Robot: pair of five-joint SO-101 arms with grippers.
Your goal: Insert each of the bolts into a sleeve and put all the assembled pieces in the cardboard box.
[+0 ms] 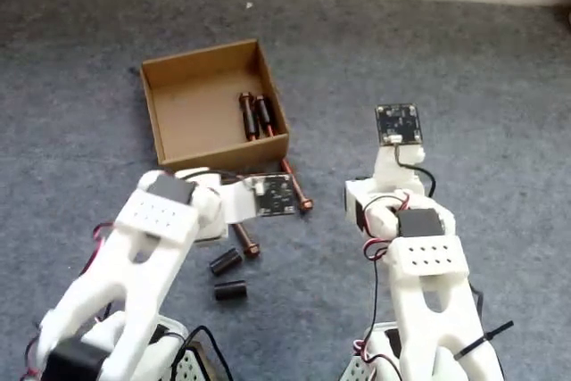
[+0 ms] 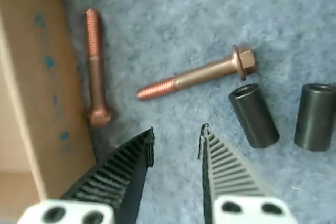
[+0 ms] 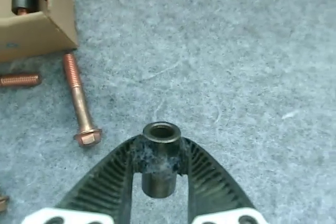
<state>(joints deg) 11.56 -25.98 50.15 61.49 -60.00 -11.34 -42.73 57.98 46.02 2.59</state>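
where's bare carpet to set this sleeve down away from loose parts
Free: the carpet right of the right gripper, and the strip beyond the cardboard box. Crowded: in front of the box, where bolts and sleeves lie by the left gripper.

Both arms were white printed plastic. Left arm (image 1: 156, 220) and right arm (image 1: 426, 260): blocky shells, each with a flat plate (image 1: 428, 254) bearing rows of small holes. Black servo bodies (image 1: 419, 220) sat between the white parts. Thin red and black wires (image 1: 379, 240) looped at the joints, and a black cable (image 1: 417, 160) ran along the right wrist. Each wrist carried a small dark circuit board (image 1: 398, 123). Left gripper (image 2: 177, 132) and right gripper (image 3: 160, 142): black, tapered, ribbed fingers (image 2: 126, 166) on white bases (image 2: 247, 208) with round screw holes.
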